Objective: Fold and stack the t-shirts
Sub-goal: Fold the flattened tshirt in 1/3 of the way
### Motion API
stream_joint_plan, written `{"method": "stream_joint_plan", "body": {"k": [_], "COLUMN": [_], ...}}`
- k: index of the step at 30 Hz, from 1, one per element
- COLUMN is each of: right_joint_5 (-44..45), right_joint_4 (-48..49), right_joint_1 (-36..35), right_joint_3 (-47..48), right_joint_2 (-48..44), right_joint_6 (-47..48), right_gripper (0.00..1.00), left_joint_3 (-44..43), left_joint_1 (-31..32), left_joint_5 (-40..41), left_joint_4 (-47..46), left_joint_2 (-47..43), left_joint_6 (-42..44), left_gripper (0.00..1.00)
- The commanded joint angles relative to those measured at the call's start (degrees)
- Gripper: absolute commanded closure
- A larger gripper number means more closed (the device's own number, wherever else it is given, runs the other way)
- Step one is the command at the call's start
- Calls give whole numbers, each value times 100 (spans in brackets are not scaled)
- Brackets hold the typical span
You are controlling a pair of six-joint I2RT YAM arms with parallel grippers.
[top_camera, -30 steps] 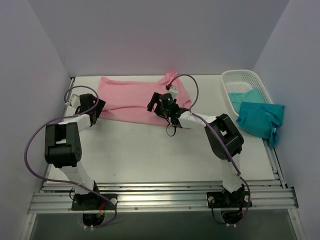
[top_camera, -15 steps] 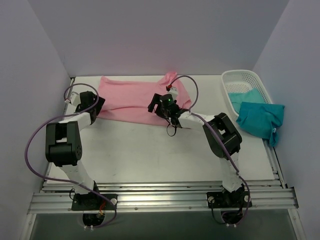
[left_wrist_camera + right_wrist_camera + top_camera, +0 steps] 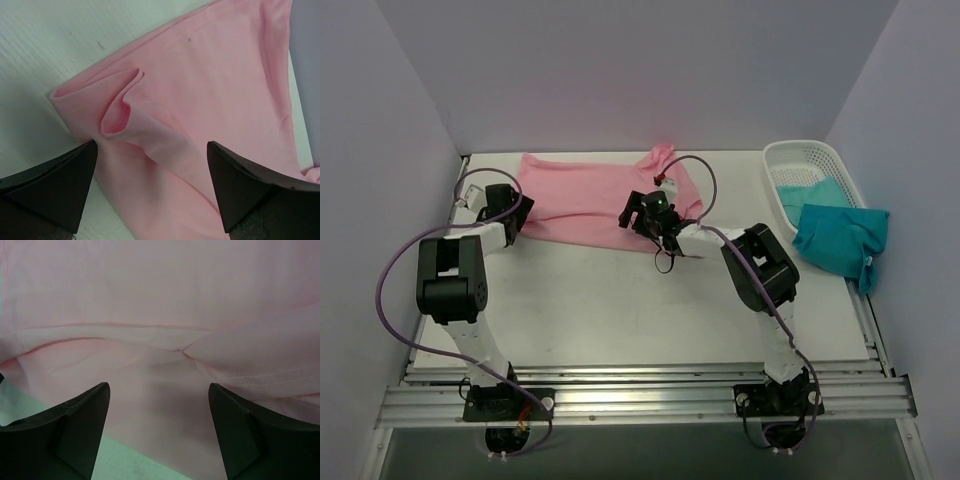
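The light pink t-shirt (image 3: pixel 582 195) lies spread at the back of the table. My left gripper (image 3: pixel 512 214) is open at its near left corner, jaws on either side of the folded, puckered pink edge (image 3: pixel 150 145). My right gripper (image 3: pixel 642 212) is open over its near right edge, jaws straddling a seam and fold of pink cloth (image 3: pixel 160 385) just above the table. A teal t-shirt (image 3: pixel 840 238) hangs over the rim of the white basket; another teal one (image 3: pixel 812 192) lies inside it.
The white lattice basket (image 3: pixel 802 155) stands at the back right against the wall. Purple cables loop from both arms over the table. Walls close in the back and both sides.
The left gripper has moved a little right onto the shirt's corner. The right gripper has moved lower over the shirt's edge. The shirt lies as before.
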State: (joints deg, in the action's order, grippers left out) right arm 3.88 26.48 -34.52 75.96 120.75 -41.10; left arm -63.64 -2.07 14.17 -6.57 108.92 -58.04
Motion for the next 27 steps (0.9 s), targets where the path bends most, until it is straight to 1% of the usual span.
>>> {"method": "stream_joint_plan", "body": {"k": [1,4,5,6,10,16,20,27], "right_joint_5": [-63,-115,-115,-133,-142,-168,-186,-239], "right_joint_4": [129,164,165,173,182,200,208,235], "right_joint_1": [33,42,51,51,77,86,104,104], "right_joint_3": [182,191,199,200,243,270,279,323], "right_joint_2": [89,177,194,221,265,344,432,493], "right_joint_6": [-21,-29,-38,-38,-29,-21,-21,-21], "right_gripper": [25,25,25,25,25,25,25,25], "left_joint_3": [-298,-351,-360,-369,-413,-422,-325,-553], "left_joint_1": [22,13,22,13,22,22,13,13], "left_joint_5": [138,147,147,156,130,68,164,138], "left_joint_4": [-169,-187,-187,-187,-222,-248,-319,-266], "left_joint_2": [111,173,182,191,243,130,-29,103], "left_joint_6": [12,3,12,3,-14,-23,12,47], "left_gripper": [0,0,2,5,8,9,9,9]}}
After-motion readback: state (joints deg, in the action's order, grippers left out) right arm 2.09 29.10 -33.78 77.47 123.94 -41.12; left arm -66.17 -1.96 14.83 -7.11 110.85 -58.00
